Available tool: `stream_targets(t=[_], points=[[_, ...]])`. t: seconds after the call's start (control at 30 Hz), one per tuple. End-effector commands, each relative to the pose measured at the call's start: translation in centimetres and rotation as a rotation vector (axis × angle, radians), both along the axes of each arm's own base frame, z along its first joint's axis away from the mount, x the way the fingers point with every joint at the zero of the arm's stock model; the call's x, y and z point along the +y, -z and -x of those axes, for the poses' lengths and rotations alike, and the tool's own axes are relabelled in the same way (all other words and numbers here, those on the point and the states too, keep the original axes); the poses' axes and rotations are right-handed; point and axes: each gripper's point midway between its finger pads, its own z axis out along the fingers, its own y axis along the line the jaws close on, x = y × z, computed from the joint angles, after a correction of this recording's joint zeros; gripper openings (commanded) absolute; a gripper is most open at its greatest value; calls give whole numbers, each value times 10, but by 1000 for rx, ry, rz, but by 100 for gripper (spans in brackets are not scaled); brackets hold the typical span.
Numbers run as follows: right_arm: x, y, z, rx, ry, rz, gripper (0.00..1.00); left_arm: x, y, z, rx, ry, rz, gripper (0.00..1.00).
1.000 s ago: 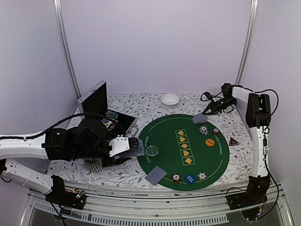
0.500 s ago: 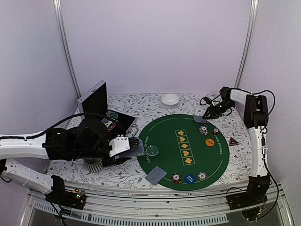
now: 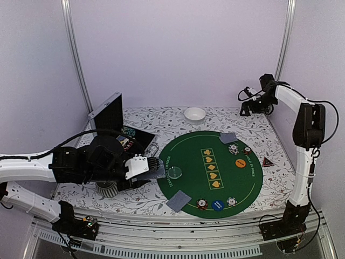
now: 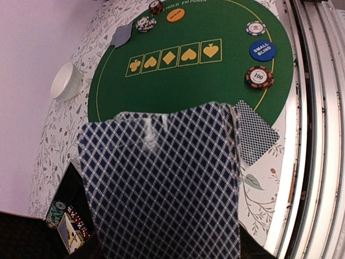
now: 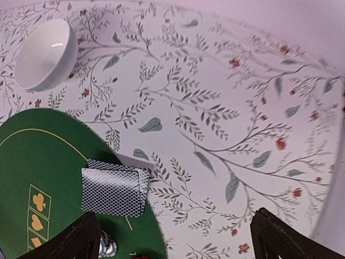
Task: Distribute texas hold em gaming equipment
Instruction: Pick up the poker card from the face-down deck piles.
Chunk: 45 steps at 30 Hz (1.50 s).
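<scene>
My left gripper [image 3: 152,169] hovers left of the round green mat [image 3: 186,151], shut on a stack of playing cards [image 4: 161,183] whose blue-diamond backs hide its jaws. Two overlapping cards [image 5: 114,191] lie face down on the mat's far edge. Another card pile [image 3: 178,200] lies at the near edge beside a reddish-brown chip [image 3: 202,204], a blue button [image 3: 218,205] and a white chip [image 3: 231,202]. An orange button [image 3: 240,162], two chips [image 3: 233,149] and a red triangular marker [image 3: 267,162] sit at the right. My right gripper [image 3: 252,106] is raised over the far right corner, open and empty.
A small white bowl [image 3: 194,114] stands behind the mat. A ribbed grey mug [image 3: 109,188] sits under my left arm. An open black case [image 3: 110,114] stands at the back left. Metal frame posts [image 3: 284,38] rise at both rear corners.
My right gripper opened and left the cards on the mat's far edge, then lifted back toward the far right corner. The left arm and its cards have not moved.
</scene>
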Motion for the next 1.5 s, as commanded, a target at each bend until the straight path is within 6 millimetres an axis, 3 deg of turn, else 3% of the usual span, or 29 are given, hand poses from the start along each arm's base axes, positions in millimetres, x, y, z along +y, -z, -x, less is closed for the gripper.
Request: stream_targets(t=[0.0,0.07,0.1,0.13,0.17,0.23,0.37,0.57,0.77,0.97,1.13,1.23,1.47], points=[[41,-117,13,-313,30,151,99,-1,-8,-5,-15,-9,27,55],[89,-157,40,-452,-52,140,99,-1,-9,-6,-20,-11,29,55],[118,-187,65,-531,-129,93,99,-1,-9,-6,-22,-12,30,55],[150,-192,86,-555,-222,33,99,0,-9,-6,-25,-12,30,55],[178,-215,115,-610,-312,-58,99,0,-9,-6,-25,-12,31,55],[229,-229,169,-627,-463,-265,99,0,-9,-7,-26,-12,31,55],[301,-224,260,-505,-661,-622,99,0,-8,-7,-28,-14,27,55],[371,-176,335,-294,-749,-753,99,0,-6,-9,-38,-23,23,55],[404,-143,361,-170,-801,-783,99,1,-7,-10,-40,-26,23,55],[419,-105,351,-85,-729,-742,100,3,-9,-11,-50,-33,29,55],[417,-77,337,-57,-649,-640,98,3,-9,-12,-57,-35,30,55],[412,-71,336,-51,-629,-604,97,4,-9,-13,-61,-37,32,54],[392,-82,334,-101,-598,-552,95,4,-11,-12,-56,-36,44,53]])
